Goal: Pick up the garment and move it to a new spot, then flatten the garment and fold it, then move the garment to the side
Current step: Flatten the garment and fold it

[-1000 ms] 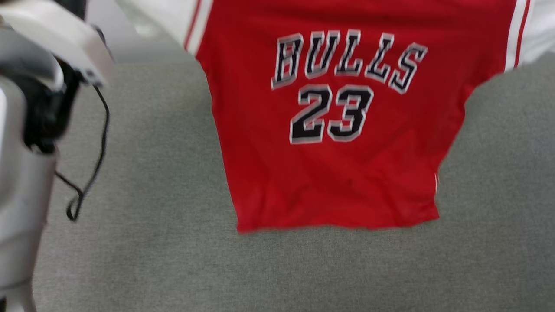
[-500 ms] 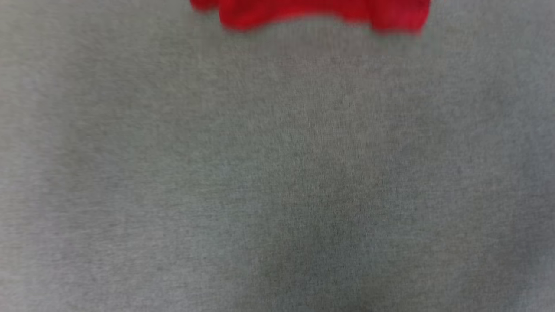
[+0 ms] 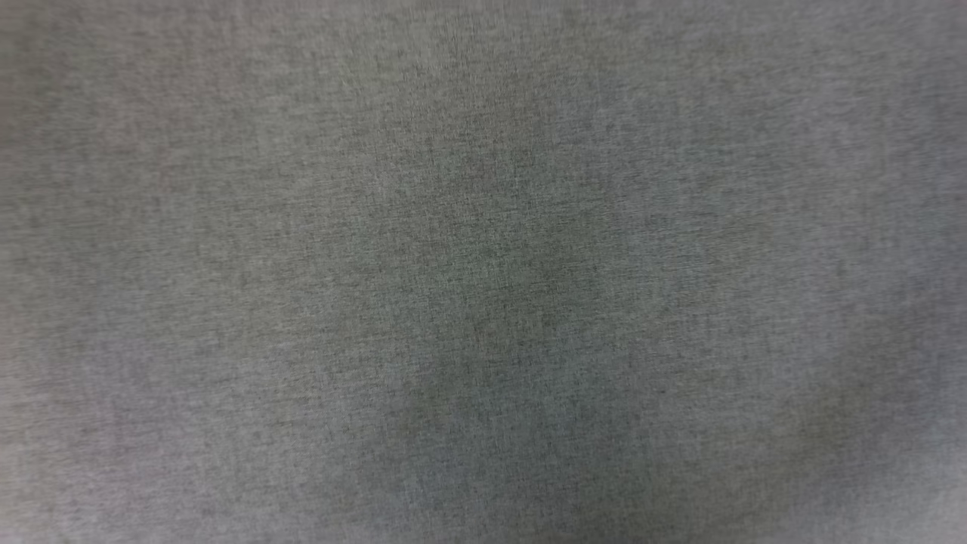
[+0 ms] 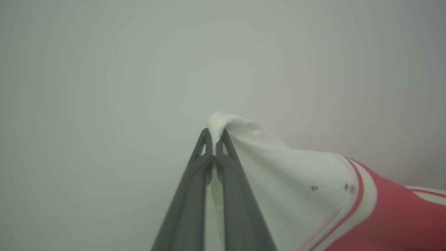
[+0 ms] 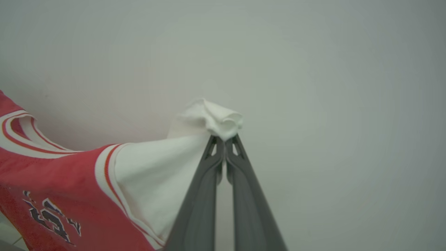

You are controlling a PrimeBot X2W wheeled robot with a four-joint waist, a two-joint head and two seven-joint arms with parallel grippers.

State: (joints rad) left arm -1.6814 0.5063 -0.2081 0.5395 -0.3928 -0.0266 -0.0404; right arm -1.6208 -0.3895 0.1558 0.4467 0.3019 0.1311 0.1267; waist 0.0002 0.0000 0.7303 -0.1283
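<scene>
In the left wrist view my left gripper is shut on a white sleeve of the garment, whose red body with white-red trim hangs off to the lower right. The right wrist view has my right gripper shut on the other white sleeve of the garment, a bunch of cloth poking above the tips. The red front with black white-outlined letters hangs to the lower left. The garment is stretched between both grippers in front of a pale plain wall.
The head view looks straight down at a grey fabric surface, slightly blurred. A pale blank wall stands behind both grippers.
My grippers have carried the garment out of the head view: the hanging red garment slid up and out of its picture, leaving grey surface. The pale arm at the left edge has also left the picture.
</scene>
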